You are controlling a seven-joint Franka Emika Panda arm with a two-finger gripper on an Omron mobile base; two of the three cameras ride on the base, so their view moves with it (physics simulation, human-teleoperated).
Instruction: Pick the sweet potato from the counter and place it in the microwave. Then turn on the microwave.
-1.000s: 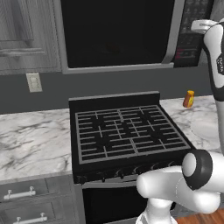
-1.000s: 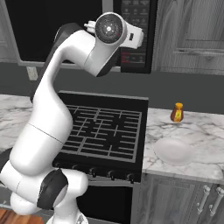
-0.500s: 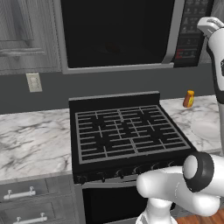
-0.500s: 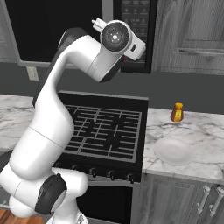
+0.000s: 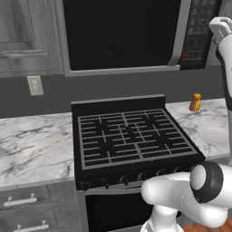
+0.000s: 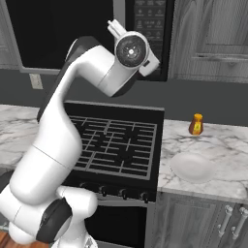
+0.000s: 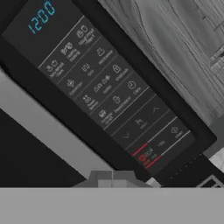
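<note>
The microwave [image 5: 122, 34] hangs over the stove with its black glass door closed. Its dark button panel [image 7: 109, 92] is close in front of the hand and shows a blue 12:00 display [image 7: 42, 17]. My gripper [image 7: 114, 177] is shut with nothing in it, and its tips sit just under the red-marked buttons [image 7: 146, 156] at the panel's lower end. In the right base view the arm's wrist [image 6: 131, 48] is raised beside the panel [image 6: 150, 24]. The sweet potato is hidden. The marble counter [image 6: 218, 145] runs on both sides of the stove.
A black grated stovetop [image 5: 131, 140] lies below the raised arm. To its right, an orange bottle [image 6: 195, 124] and a white plate [image 6: 193, 167] stand on the counter. Grey cabinets [image 6: 208, 34] flank the microwave, and a wall outlet [image 5: 35, 84] is at the left.
The hand has shifted a little right and lower, closer to the button panel. The gripper has stayed shut, and nothing else moved.
</note>
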